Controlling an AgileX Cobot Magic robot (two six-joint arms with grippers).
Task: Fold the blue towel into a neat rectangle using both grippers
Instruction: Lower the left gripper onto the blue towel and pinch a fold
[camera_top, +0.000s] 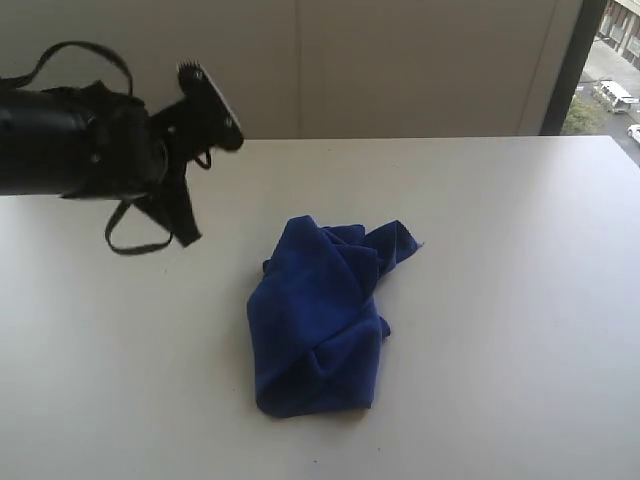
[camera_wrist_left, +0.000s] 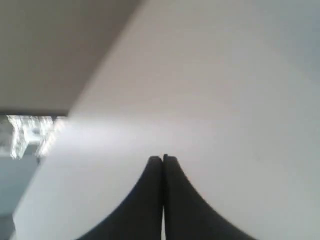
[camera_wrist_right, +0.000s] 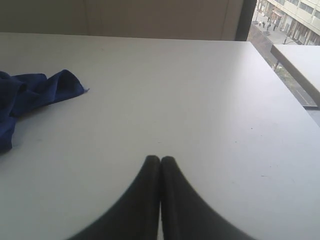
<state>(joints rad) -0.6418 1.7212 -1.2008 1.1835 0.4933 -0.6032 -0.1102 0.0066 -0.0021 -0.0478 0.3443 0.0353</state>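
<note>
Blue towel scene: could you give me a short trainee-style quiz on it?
1. True or false: the crumpled blue cloth towel lies folded into a neat rectangle on the white table.
2. The black pincer left gripper is: A open; B shut on the towel; C shut, holding nothing.
3. Fill in: the black pincer right gripper, apart from the towel, is ____.
Key: 1 false; 2 C; 3 shut.
</note>
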